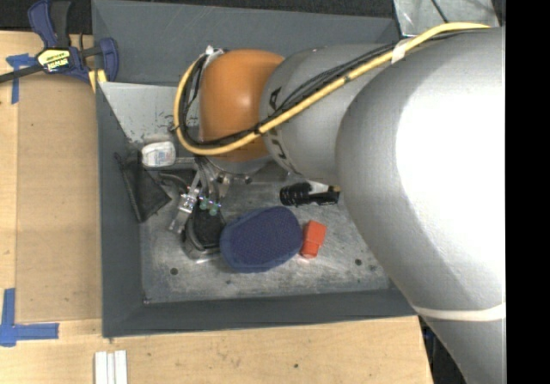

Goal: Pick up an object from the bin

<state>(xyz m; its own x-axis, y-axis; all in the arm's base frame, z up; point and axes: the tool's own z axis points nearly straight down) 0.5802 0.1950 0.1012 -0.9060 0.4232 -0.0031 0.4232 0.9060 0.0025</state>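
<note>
My gripper (199,202) hangs low in the left half of the bin, below the arm's orange cover. Directly under it lies a dark round thing (201,234) with a shiny rim. A dark blue oval pad (259,240) lies just to the right of that, touching it. Left of the gripper rests a black angular piece (146,190), and a small white and grey object (159,154) lies above that piece near the bin's back left wall.
A small orange block (313,238) lies to the right of the blue pad. A black pen-like thing (308,195) rests behind it, partly under the arm. The big grey arm covers the bin's right side and back.
</note>
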